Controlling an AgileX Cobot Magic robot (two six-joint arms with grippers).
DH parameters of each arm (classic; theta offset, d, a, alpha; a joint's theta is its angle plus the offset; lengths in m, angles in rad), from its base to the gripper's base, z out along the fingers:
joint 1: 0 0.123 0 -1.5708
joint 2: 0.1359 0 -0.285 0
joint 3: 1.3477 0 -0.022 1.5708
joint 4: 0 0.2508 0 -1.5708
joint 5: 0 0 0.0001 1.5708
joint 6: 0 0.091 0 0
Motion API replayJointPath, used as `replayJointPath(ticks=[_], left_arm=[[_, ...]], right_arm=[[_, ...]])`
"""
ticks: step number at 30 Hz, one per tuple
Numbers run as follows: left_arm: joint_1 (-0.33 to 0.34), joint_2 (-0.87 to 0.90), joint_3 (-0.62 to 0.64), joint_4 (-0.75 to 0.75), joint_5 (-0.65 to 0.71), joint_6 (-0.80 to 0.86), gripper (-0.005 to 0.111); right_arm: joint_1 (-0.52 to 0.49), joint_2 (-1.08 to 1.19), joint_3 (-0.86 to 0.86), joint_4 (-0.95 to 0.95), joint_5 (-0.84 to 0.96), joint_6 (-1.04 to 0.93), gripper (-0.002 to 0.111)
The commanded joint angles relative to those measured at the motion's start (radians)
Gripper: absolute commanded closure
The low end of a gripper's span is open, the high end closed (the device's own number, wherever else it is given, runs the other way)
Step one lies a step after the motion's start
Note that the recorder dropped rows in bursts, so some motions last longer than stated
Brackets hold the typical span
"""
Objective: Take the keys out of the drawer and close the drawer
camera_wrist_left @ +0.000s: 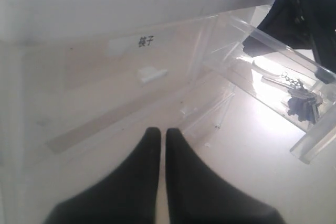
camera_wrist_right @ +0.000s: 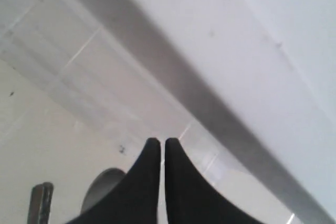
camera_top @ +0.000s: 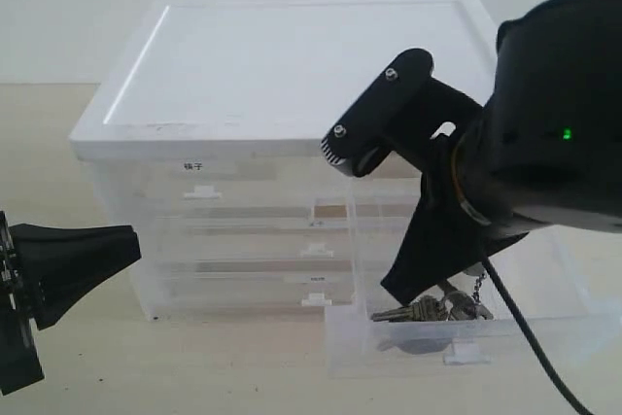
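Observation:
The drawer, clear plastic with a white tab handle, stands pulled out at the cabinet's upper right. In it lie the keys, a silver bunch with a short chain. From above, my right gripper reaches down into the drawer, its tips just beside the keys. Its fingers are shut with nothing seen between them; a grey round shape lies close by. My left gripper hovers shut and empty at the left, in front of the cabinet. The left wrist view shows the open drawer and the keys beyond that gripper.
The white-topped cabinet holds several shut translucent drawers; the upper left one bears a label with dark characters. The bulky black right arm hangs over the open drawer. Beige table surface lies in front of the cabinet.

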Motion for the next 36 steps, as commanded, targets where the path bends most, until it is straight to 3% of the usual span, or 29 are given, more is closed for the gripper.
replayJointPath(ticks=[1,5,10,17,19,31,36], left_arm=[[0.002,0.007,0.0,0.001,-0.013,-0.006,0.102],[0.002,0.007,0.0,-0.003,-0.013,-0.006,0.102],[0.002,0.007,0.0,-0.005,-0.013,-0.006,0.102],[0.002,0.007,0.0,0.0,-0.013,-0.006,0.102],[0.002,0.007,0.0,0.004,-0.013,-0.006,0.102],[0.002,0.007,0.0,0.018,-0.013,-0.006,0.102],[0.002,0.007,0.0,0.015,-0.013,-0.006,0.102]], right_arm=[[-0.004,0.0,0.003,-0.054,-0.019,0.037,0.108],[-0.004,-0.004,0.003,-0.03,-0.025,0.033,0.108],[-0.004,-0.056,-0.003,0.121,-0.123,-0.109,0.104],[-0.004,-0.162,-0.003,0.309,-0.09,-0.227,0.053],[-0.004,-0.162,-0.003,0.319,-0.038,-0.227,0.048],[-0.004,-0.056,0.001,0.335,0.028,-0.192,0.049],[-0.004,-0.01,0.001,0.307,0.026,-0.192,0.068]])
